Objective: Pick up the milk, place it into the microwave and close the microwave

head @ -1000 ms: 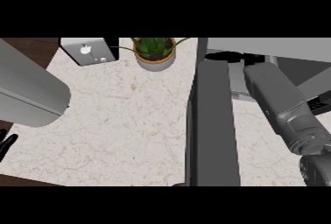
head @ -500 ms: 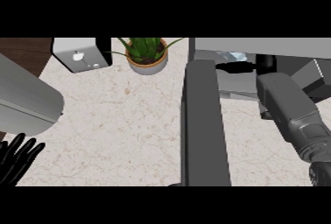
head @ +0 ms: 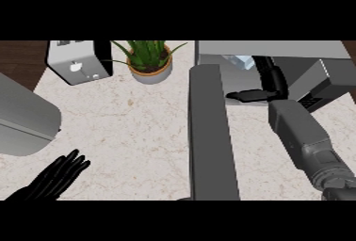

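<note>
Inside the microwave (head: 278, 49) cavity, at the view's upper right, you can make out a pale, glossy, boxy shape that is probably the milk (head: 240, 61), with your right hand (head: 272, 77) reaching in beside it; its fingers are too dark and hidden to tell open from closed. If so, placing is nearly done and the long, flat, dark grey door (head: 212, 136) is left to shut. Your left hand (head: 52, 178) is moving in with fingers straight over the speckled stone tabletop (head: 132, 127), lower left.
</note>
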